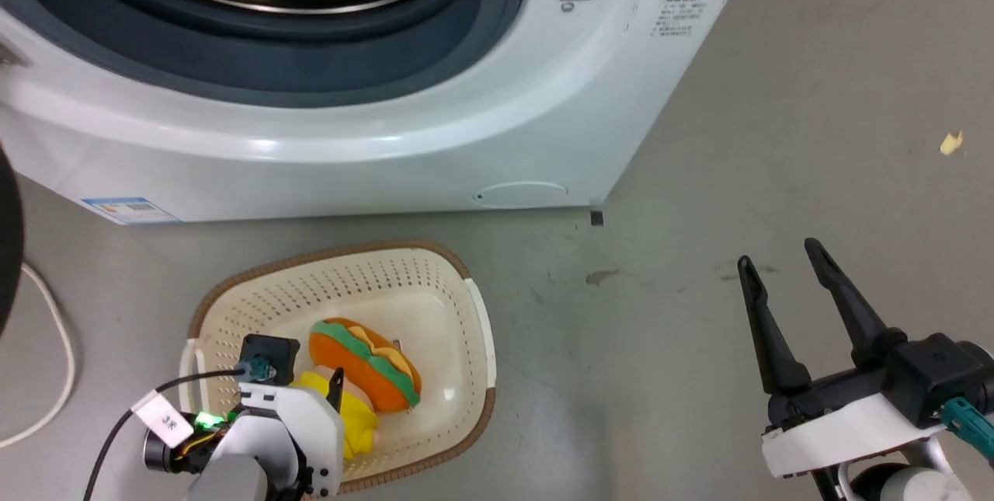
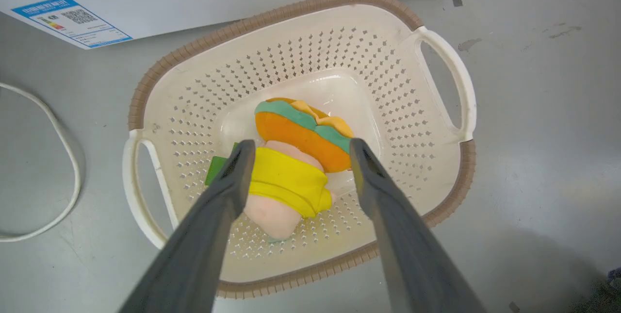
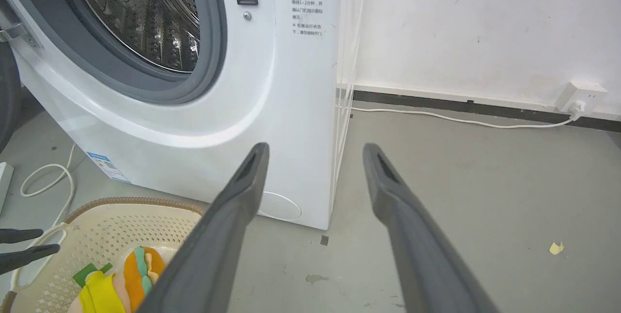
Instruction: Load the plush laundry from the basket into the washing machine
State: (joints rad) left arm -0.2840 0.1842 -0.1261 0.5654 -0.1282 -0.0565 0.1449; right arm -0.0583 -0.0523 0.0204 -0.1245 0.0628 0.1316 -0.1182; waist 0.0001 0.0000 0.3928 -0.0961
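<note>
The plush laundry (image 1: 365, 373) (image 2: 296, 157) (image 3: 131, 274) lies in the bottom of the cream basket (image 1: 326, 252) (image 2: 271, 12) (image 3: 121, 201), with its orange bun, green layer, yellow cloth and peach part showing. My left gripper (image 2: 302, 144) hangs open over it, fingers on either side, not touching it. In the head view one dark finger (image 1: 335, 388) sticks out past the white wrist. My right gripper (image 1: 778, 252) (image 3: 315, 146) stands open and empty over bare floor to the right. The washing machine (image 1: 388, 151) (image 3: 242, 85) stands just behind the basket, its steel drum (image 3: 140, 17) exposed.
A white cable (image 1: 54, 330) (image 2: 63, 157) loops on the floor left of the basket. The black door edge (image 1: 8, 237) sits at far left. A yellow scrap (image 1: 951, 142) (image 3: 555, 247) lies on the grey floor at right. A wall socket (image 3: 580, 95) and its cord run along the wall.
</note>
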